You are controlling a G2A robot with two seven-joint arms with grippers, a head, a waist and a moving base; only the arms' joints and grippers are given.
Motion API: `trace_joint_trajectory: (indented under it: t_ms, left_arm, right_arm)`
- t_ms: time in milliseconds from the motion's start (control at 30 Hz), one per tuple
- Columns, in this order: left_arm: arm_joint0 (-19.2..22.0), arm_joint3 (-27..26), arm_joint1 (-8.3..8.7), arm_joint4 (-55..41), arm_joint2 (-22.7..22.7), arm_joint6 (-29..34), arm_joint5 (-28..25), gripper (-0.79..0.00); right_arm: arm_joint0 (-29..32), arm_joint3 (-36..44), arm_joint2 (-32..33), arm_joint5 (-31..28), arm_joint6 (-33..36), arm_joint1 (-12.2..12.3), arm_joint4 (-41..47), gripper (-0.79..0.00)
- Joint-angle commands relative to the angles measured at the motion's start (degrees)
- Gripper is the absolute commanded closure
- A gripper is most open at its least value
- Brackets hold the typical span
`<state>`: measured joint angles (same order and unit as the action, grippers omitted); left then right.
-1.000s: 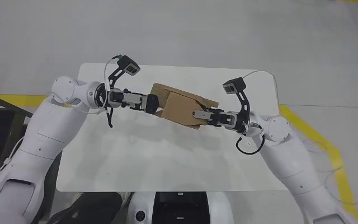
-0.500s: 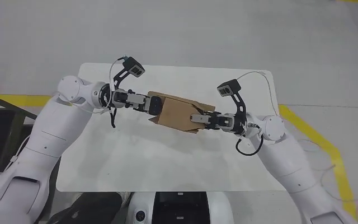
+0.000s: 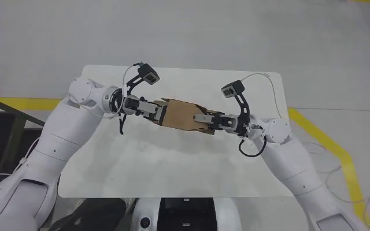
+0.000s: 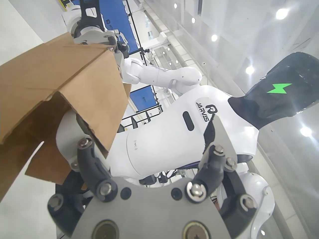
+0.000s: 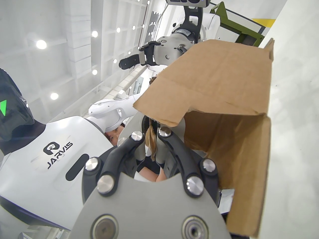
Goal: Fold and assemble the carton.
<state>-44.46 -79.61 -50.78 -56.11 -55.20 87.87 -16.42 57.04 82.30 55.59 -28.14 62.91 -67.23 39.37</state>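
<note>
Now | left pincer [image 4: 148, 125] wide open, one finger against carton [image 3: 182, 114] | right pincer [image 5: 152, 138] pinching carton flap

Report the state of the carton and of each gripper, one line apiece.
carton, partly folded, end flaps open, lying between the two grippers.
left gripper, open, one finger against the carton's end.
right gripper, shut on a flap of the carton.
</note>
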Motion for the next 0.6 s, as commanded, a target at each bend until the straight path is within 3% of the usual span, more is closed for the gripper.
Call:
trace_joint_trajectory:
  t_ms: [0, 67, 100, 200, 233, 267, 400, 567]
  left_arm:
    - [0.0, 0.1, -0.24, -0.3, -0.1, 0.1, 0.1, -0.785]
    - [-0.1, 0.4, -0.45, -0.7, -0.3, 0.1, 0.1, -0.742]
    - [-0.1, 0.5, -0.55, -0.8, -0.4, 0.1, 0.1, -0.653]
    - [-0.3, 1.0, -0.81, -1.3, -0.9, 0.1, 0.1, -0.529]
    - [-0.3, 1.1, -0.9, -1.4, -1.0, 0.1, 0.1, -0.428]
    - [-0.4, 1.3, -0.98, -1.5, -1.0, 0.1, 0.1, -0.382]
    - [-0.4, 1.7, -1.26, -0.7, -1.0, 0.1, 0.1, -0.336]
    - [-0.3, 2.1, -1.53, 1.4, -1.2, -0.1, -0.1, -0.339]
  right_arm:
    - [-0.2, -0.4, -0.1, 0.2, 0.1, -0.1, -0.2, 0.0]
    - [-0.4, -0.7, -0.2, 0.3, 0.1, -0.2, -0.4, 0.0]
    - [-0.5, -0.8, -0.2, 0.3, 0.1, -0.3, -0.5, 0.0]
    - [-0.7, -1.2, -0.2, 0.4, 0.1, -0.4, -0.9, 0.0]
    - [-0.8, -1.4, -0.2, 0.4, 0.0, -0.4, -1.2, 0.0]
    - [-0.8, -1.5, -0.2, 0.4, -0.1, -0.5, -1.3, 0.0]
    - [-1.0, -1.8, -0.3, 0.6, -0.2, -0.7, -2.1, 0.0]
    - [-1.0, -1.8, -0.2, 0.8, -0.3, -0.8, -2.5, 0.0]
